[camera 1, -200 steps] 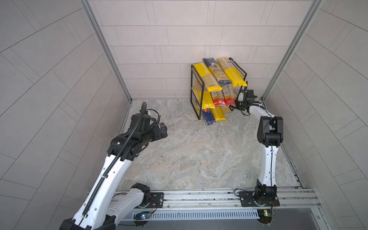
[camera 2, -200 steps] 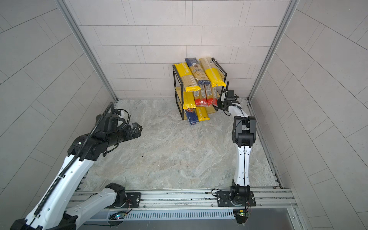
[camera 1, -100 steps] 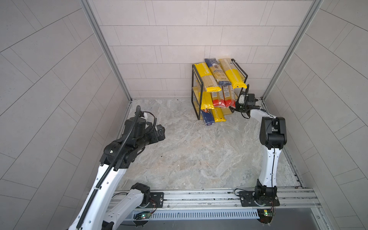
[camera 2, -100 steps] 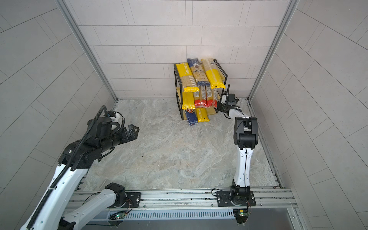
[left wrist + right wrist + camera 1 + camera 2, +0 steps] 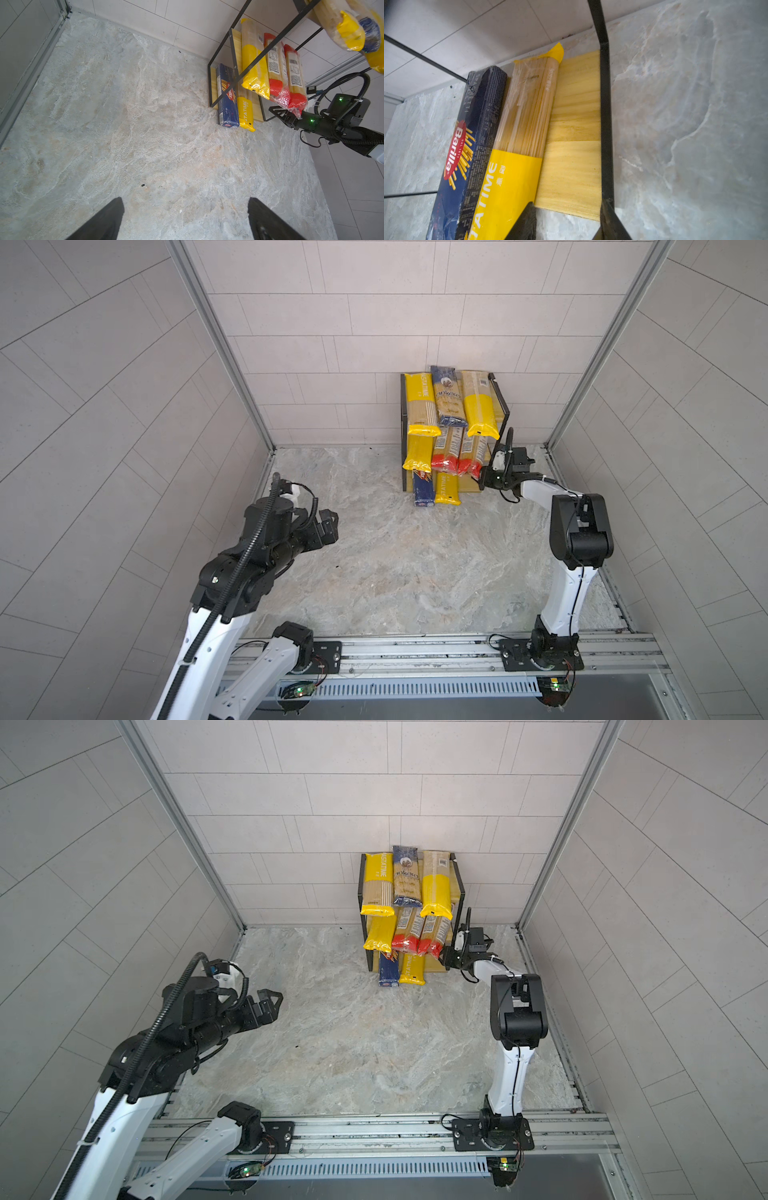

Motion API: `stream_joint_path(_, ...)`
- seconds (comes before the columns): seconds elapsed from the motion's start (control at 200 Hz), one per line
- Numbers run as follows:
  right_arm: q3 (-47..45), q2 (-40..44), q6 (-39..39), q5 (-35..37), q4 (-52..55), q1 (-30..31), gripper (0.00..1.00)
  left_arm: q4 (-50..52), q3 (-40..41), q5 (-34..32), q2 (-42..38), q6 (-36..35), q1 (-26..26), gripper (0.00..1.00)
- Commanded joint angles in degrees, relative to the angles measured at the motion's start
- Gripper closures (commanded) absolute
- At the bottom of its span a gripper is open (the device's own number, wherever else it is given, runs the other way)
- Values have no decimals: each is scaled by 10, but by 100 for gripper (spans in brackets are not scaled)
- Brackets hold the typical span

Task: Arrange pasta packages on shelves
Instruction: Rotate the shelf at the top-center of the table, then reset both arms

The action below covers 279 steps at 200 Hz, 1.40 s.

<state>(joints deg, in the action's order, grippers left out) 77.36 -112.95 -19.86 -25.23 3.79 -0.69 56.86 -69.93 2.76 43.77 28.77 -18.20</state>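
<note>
Eight pasta packages [image 5: 444, 400] on shelves [image 5: 470, 485], three-three-two | left gripper [image 5: 185, 202] spread wide, empty | right gripper [image 5: 568, 207] part-spread, empty

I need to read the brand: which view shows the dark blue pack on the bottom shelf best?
The right wrist view: the dark blue pack is close, with its logo readable. The left wrist view shows the pack smaller and farther off. Both top views show only its protruding end.
</note>
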Motion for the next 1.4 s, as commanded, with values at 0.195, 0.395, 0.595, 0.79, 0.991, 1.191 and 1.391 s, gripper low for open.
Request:
stream_joint_path(0.195, -26, 124, 1, -38, 135, 34, 43, 22, 23, 0, -26, -15, -3, 1)
stream_joint_path(0.395, -92, 248, 41, 24, 211, 33, 1, -12, 65, -21, -39, 13, -3, 0)
stream_joint_path(0.595, -202, 403, 32, 156, 227, 68, 1, -75, 136, -190, -15, 62, -3, 1)
stream_joint_path(0.79, -329, 524, 73, 328, 150, 189, 1, -278, 255, -387, -13, 53, -29, 1)
stream_joint_path(0.991, -509, 644, 118, 386, -37, 191, 1, -374, 268, -492, 109, -15, -42, 1)
stream_joint_path(1.191, -542, 626, 136, 466, -133, 172, 1, -488, 297, -598, 242, -39, -47, 2)
stream_joint_path(1.391, -516, 513, 102, 473, -201, 90, 1, -706, 397, -571, 219, -138, -45, 2)
